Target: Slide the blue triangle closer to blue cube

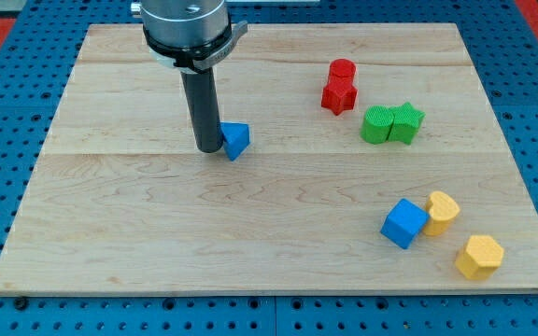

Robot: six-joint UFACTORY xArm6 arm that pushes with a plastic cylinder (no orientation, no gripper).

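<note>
On our wooden board (pixel 110 233), my tip (pixel 207 149) touching one blue triangle (pixel 236 140), gripping nothing, one blue cube (pixel 403 223), two red, two green, two yellow blocks.

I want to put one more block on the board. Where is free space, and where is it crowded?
Free: the view's left, below and left of my tip and blue triangle; also the middle, between triangle and blue cube. Crowded: the view's right, with red blocks, green blocks, yellow blocks.
</note>
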